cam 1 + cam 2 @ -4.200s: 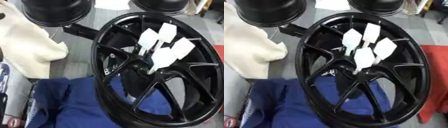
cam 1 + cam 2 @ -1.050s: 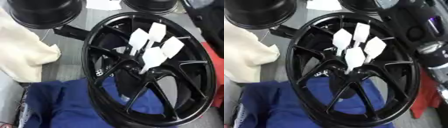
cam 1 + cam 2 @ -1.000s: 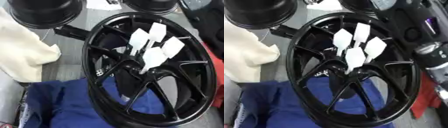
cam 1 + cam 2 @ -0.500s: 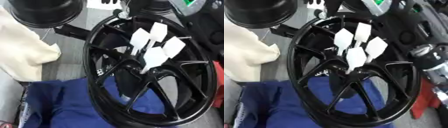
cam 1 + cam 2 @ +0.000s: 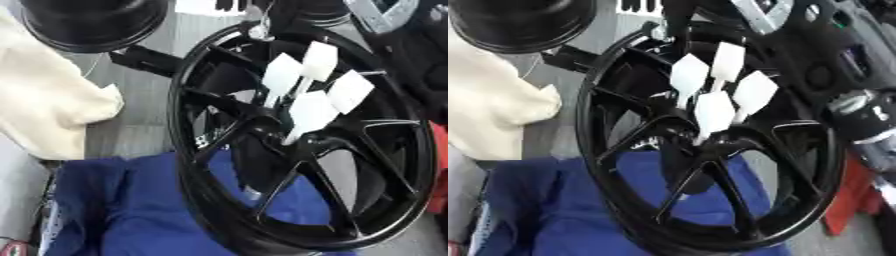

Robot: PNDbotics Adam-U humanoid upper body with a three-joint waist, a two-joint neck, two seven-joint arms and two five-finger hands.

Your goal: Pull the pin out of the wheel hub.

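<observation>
While seated in wheel hub, pins apparently tilt up-right.

One black wheel hub, four white-tagged pins

This looks like a workshop or garage bay; a large black spoked wheel hub lies on a blue cloth spread over a grey surface; another black rim sits at the far left; a cream rag is heaped at the left; the robot's black-and-silver arm crowds the right side.
</observation>
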